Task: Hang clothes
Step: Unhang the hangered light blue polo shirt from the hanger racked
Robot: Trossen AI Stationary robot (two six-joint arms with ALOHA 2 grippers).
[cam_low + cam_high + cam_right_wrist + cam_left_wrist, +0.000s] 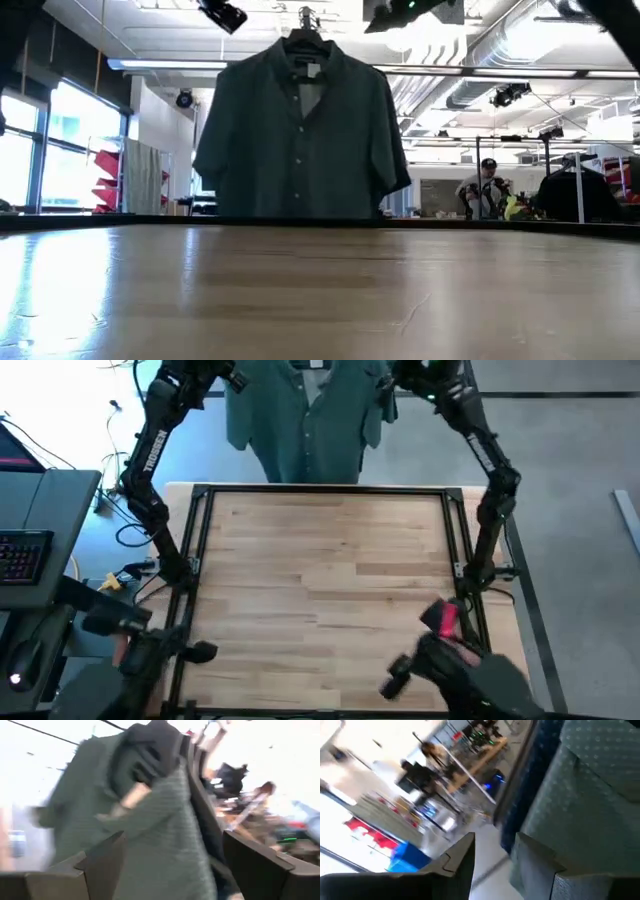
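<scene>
An open-plan robotics lab or workshop: exposed silver ceiling ducts [480,60], black ceiling-mounted cameras [508,94], tall windows [60,150], a seated person [484,190] at distant workstations, and a backlit keyboard [22,556] beside the pale wooden desk [320,590].

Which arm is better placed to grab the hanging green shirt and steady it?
Probably the right. The right tool is open with the teal shirt between its fingers; the left tool is open too, but the shirt lies beside it, its gap empty.

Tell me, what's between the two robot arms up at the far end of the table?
The teal grey-green shirt hangs between the arms, beyond the wooden table, in the high view.
</scene>
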